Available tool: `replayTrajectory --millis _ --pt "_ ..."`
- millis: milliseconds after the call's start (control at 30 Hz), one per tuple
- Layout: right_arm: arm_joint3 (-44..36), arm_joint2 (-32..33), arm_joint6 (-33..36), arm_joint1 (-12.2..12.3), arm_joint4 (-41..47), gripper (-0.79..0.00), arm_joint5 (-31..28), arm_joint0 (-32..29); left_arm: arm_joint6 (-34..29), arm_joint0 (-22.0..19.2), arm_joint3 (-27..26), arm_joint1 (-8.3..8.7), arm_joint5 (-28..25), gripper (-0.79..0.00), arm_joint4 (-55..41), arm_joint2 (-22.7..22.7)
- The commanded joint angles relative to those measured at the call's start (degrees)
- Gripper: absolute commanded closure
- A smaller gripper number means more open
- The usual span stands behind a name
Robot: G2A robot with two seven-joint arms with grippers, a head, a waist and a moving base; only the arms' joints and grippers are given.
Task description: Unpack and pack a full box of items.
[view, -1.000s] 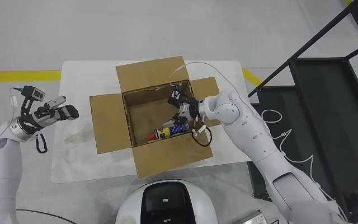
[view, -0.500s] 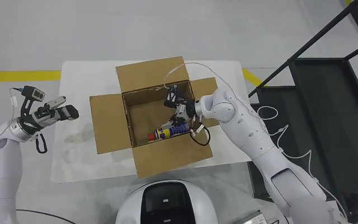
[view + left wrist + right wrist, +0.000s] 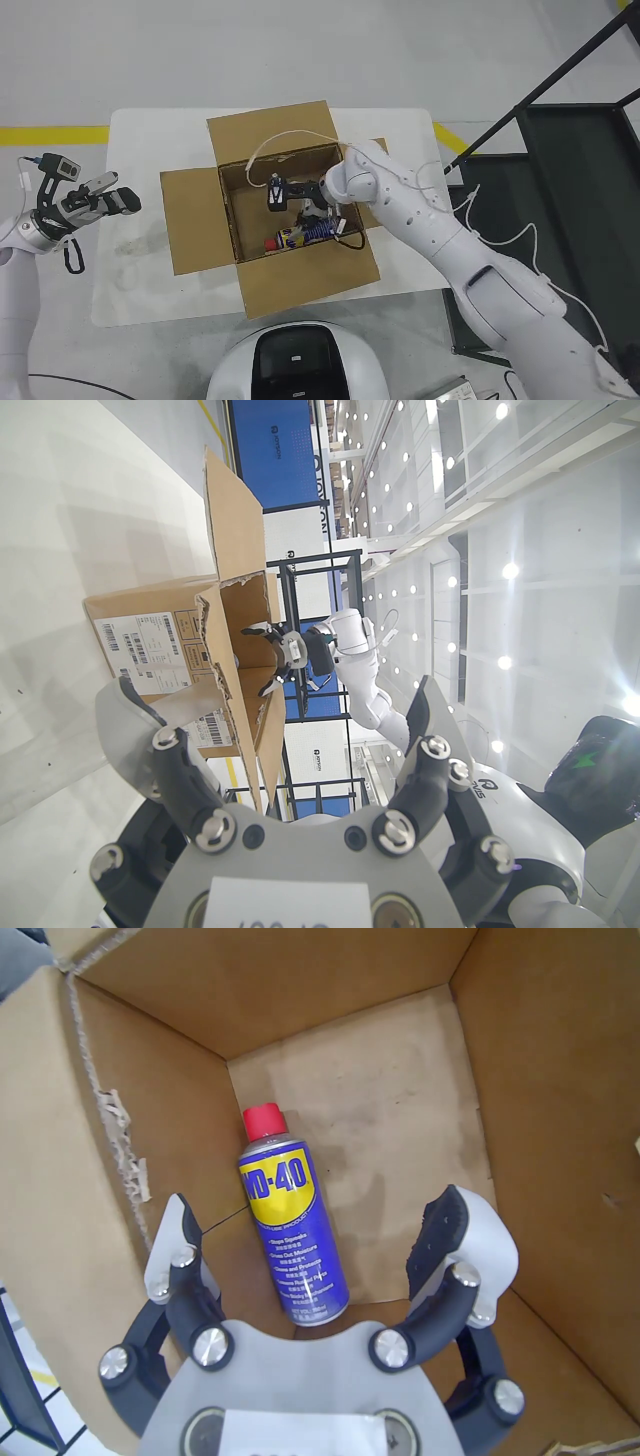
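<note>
An open cardboard box (image 3: 200, 225) stands on the white table (image 3: 135, 270). One blue and yellow spray can (image 3: 303, 234) with a red cap lies on the box floor against the near wall. In the right wrist view the can (image 3: 292, 1233) lies lengthwise, cap pointing away. My right gripper (image 3: 298, 208) hangs inside the box just above the can, open (image 3: 312, 1203), with nothing between its fingers. My left gripper (image 3: 115, 193) is open and empty (image 3: 272, 695) over the table's left edge, facing the box (image 3: 150, 635). The left wrist view also shows the right gripper (image 3: 270, 662) over the box rim.
All flaps of the box are folded outward; the far flap (image 3: 270, 128) and the near flap (image 3: 305, 282) stick out above the table. A dark metal rack (image 3: 560, 160) stands to the right of the table. A white cable (image 3: 290, 140) loops above the right arm.
The right arm has swung left and deeper into the box, its gripper now turned along the can. The can and the left arm have not moved.
</note>
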Motion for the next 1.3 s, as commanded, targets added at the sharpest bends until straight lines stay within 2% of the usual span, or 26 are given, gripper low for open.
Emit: replayTrajectory --millis 0,200,433,800,833,867,900,933,1267 --pt "2.72 -2.29 -1.61 -1.21 -1.10 -0.785 0.20 1.20 0.00 0.00 0.00 0.00 0.00 -0.785 0.00 0.00" --pt "8.83 -7.88 -5.16 -4.57 -3.69 -0.785 0.34 2.72 0.00 0.00 0.00 0.00 0.00 -0.785 0.00 0.00" --pt "14.51 -11.64 -9.34 -7.69 -8.34 -0.785 4.25 3.94 0.00 0.00 0.00 0.00 0.00 -0.785 0.00 0.00" --pt "23.13 -15.62 -9.56 -12.80 -9.61 -0.785 4.42 5.73 0.00 0.00 0.00 0.00 0.00 -0.785 0.00 0.00" --pt "23.82 -15.78 -9.83 -13.23 -9.54 -0.757 4.47 5.88 0.00 0.00 0.00 0.00 0.00 -0.785 0.00 0.00" --pt "24.67 -15.97 -9.93 -13.64 -9.56 -0.286 4.47 6.02 0.00 0.00 0.00 0.00 0.00 -0.785 0.00 0.00" --pt "25.38 -16.24 -9.75 -14.06 -9.68 -0.034 4.28 6.19 0.00 0.00 0.00 0.00 0.00 -0.785 0.00 0.00" --pt "25.95 -16.44 -9.77 -14.46 -9.75 0.000 4.12 6.39 0.00 0.00 0.00 0.00 0.00 -0.785 0.00 0.00" --pt "31.61 -16.24 -11.29 -16.63 -9.72 0.000 3.74 8.96 0.00 0.00 0.00 0.00 0.00 -0.785 0.00 0.00"
